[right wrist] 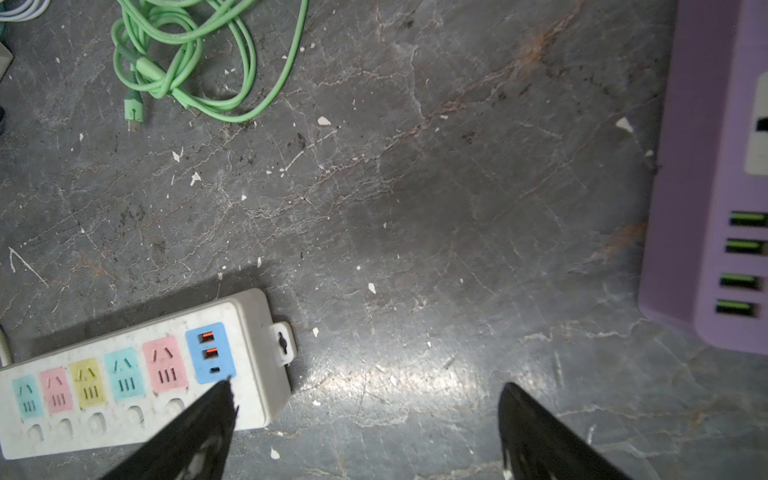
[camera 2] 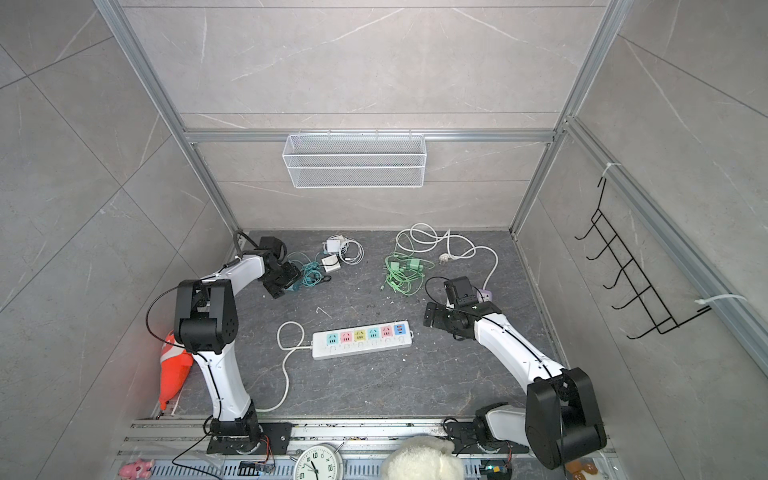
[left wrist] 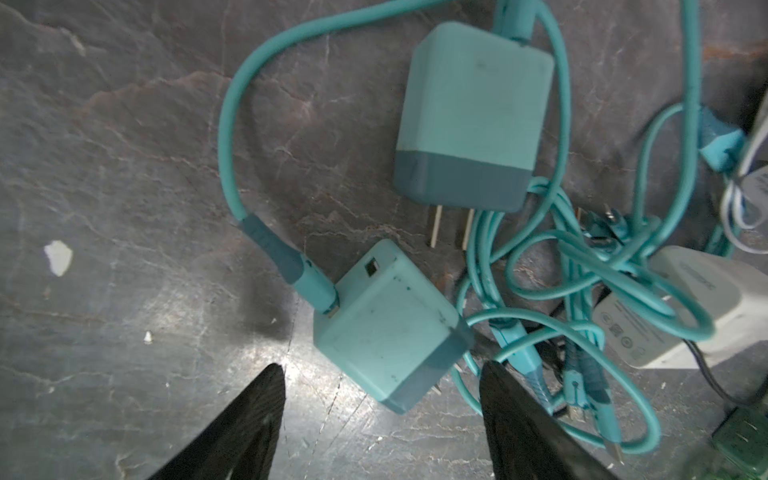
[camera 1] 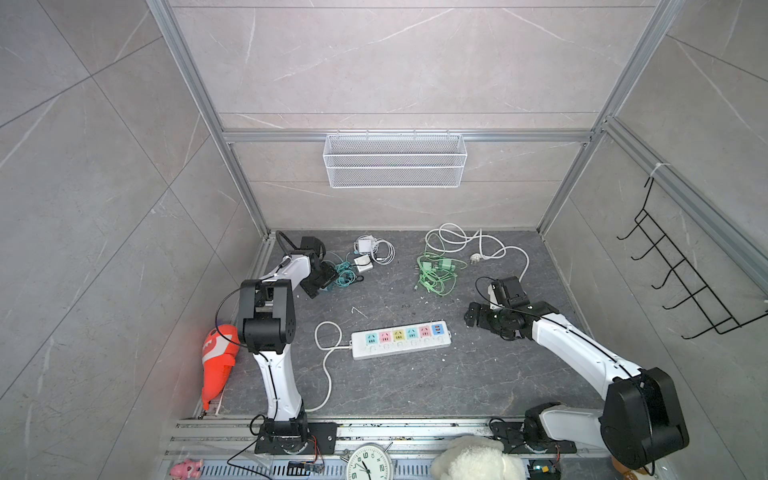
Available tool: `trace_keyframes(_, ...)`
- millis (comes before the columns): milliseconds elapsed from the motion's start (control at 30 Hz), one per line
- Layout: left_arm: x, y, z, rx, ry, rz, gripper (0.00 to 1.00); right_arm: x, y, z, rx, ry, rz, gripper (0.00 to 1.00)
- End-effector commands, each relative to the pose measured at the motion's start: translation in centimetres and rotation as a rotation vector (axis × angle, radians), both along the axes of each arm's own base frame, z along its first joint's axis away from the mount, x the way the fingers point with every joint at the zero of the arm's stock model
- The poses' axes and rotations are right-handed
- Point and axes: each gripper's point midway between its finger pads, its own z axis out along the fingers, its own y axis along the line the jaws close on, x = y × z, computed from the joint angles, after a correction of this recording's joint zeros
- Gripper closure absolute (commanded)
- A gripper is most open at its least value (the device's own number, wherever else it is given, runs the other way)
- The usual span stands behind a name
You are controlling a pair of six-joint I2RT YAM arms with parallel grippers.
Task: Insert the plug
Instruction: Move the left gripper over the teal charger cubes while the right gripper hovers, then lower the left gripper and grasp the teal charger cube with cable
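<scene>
Dark slate tabletop point(camera 1: 415, 386) holds the teal charger point(left wrist: 386, 328) at ten o'clock from the power strip point(camera 1: 401, 338), prong end toward the nearer left gripper point(left wrist: 382, 366), whose spread jaws straddle it without clamping; the right gripper point(right wrist: 368, 383), spread and empty, hangs at two o'clock.

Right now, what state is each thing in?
Power strip, flat on table, every socket empty.
Teal charger, unplugged, lying down, cable attached.
Left gripper, open, poised at that charger, not gripping.
Second teal charger, unplugged, prongs bare.
Green cable, tangled, loose.
White cord, looped, its plug free.
Right gripper, open, empty.
</scene>
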Motion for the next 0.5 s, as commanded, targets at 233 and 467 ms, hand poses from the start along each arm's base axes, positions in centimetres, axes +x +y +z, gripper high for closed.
trace_keyframes(233, 1.0, 0.4, -0.6, -0.007, 0.015, 0.055, 0.26, 0.2, 0.9, 0.0, 0.002, -0.001, 0.084, 0.01)
trace_keyframes(467, 1.1, 1.2, -0.7, 0.019, 0.017, 0.114, 0.27, 0.4, 1.2, -0.2, 0.0, 0.005, 0.121, 0.01)
